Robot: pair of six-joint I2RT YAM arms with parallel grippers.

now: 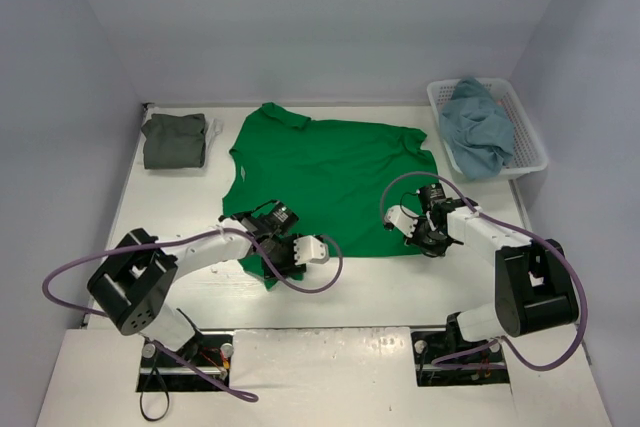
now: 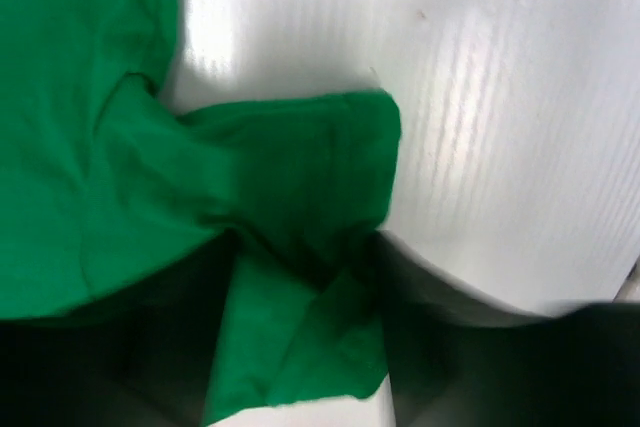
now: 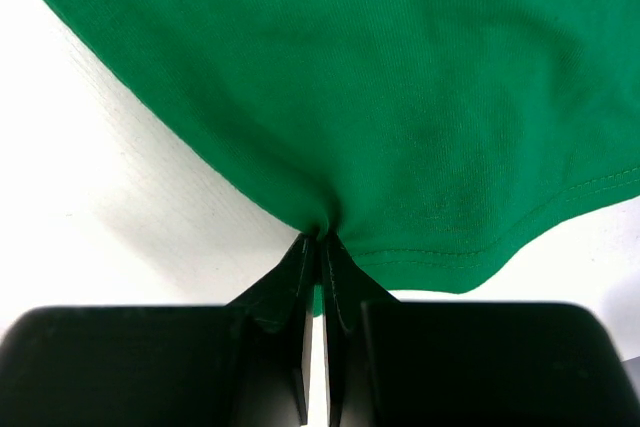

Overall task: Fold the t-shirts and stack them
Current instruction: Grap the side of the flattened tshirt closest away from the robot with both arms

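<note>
1. White table (image 1: 400, 285) carries the green t-shirt (image 1: 330, 182), spread flat at centre.
2. The right gripper (image 3: 318, 247) is clamped on the near-right hem; tension should be held evenly.
3. The left gripper (image 1: 272, 257) jaws stand apart astride the near-left sleeve; cloth should be seated deep before closing.
4. The olive-grey t-shirt (image 1: 175, 139) lies far left, and the blue t-shirt (image 1: 477, 127) lies in the basket (image 1: 530, 152) far right; neither is judged obstructive.

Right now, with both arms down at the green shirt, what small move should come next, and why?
Probably close the left gripper on the sleeve. The right gripper is shut on the hem of the green shirt, while the left's jaws stand apart with the bunched sleeve between them. Both ends likely need holding before a fold can be lifted.
</note>
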